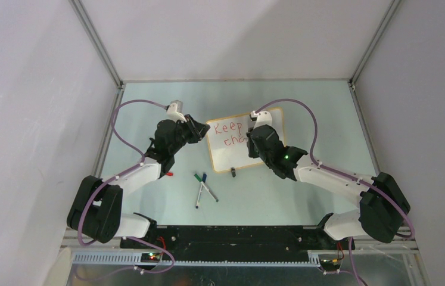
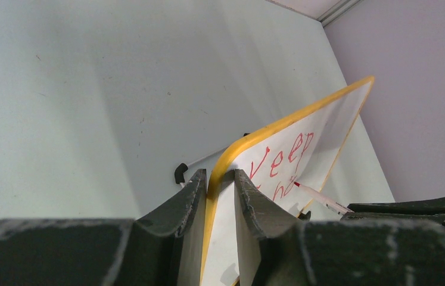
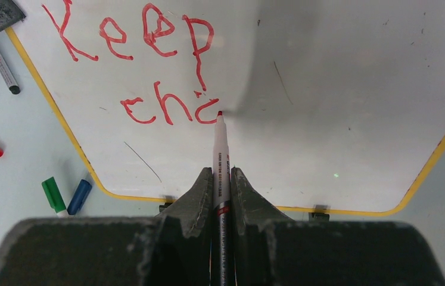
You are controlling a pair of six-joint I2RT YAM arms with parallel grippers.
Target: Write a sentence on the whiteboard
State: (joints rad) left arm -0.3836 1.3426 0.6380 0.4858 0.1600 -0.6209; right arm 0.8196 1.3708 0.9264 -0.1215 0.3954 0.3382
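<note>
Light, stiff, glossy board (image 1: 232, 156) likely slides easily; left gripper (image 2: 220, 179) pinches its 10 o'clock corner, a sound hold, while right gripper (image 3: 215, 176) clamps a red marker (image 3: 219, 149).

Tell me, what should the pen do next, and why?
Probably draw a short stroke to finish the third letter. The right claw is shut on the red pen, whose tip sits at the half-made letter after "ch" on the board, under "Keep". The left claw grips the board's edge, so it looks steady.
</note>
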